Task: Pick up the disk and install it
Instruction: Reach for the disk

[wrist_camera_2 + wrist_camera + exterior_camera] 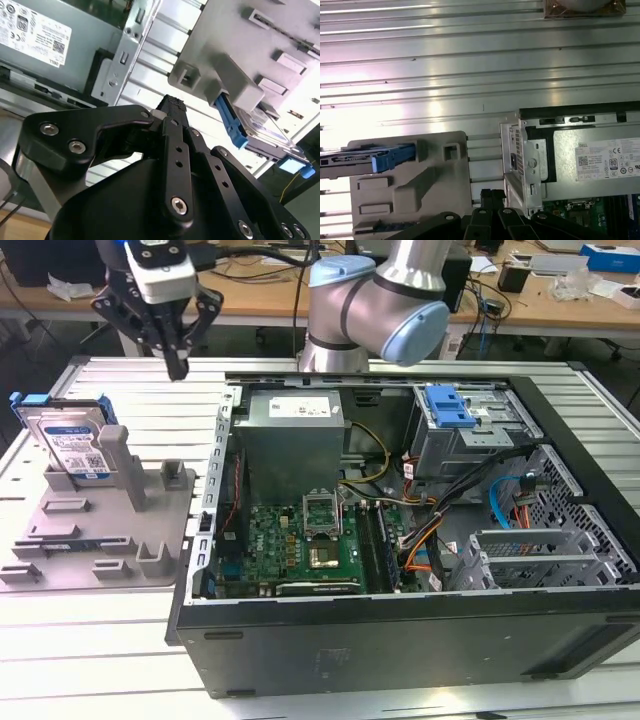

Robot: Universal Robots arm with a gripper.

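Observation:
The disk [73, 443], silver with a white-and-blue label and blue side rails, stands tilted on edge in a grey plastic holder [120, 530] at the exterior view's left. My gripper [177, 362] hangs high above the slatted table, behind the holder and to the right of the disk, well apart from it. Its black fingers are pressed together with nothing between them. In both wrist views the fingertips [172, 105] [492, 195] meet in a single point. Both also show the disk [265, 125] [350, 160] with its blue rail sticking out of the holder.
An open computer case [400, 640] lies at the exterior view's centre and right. Inside are a grey power supply box [295, 425], a green motherboard [300, 545] and a metal drive cage with a blue latch [448, 405]. The arm's base [375, 305] rises behind the case.

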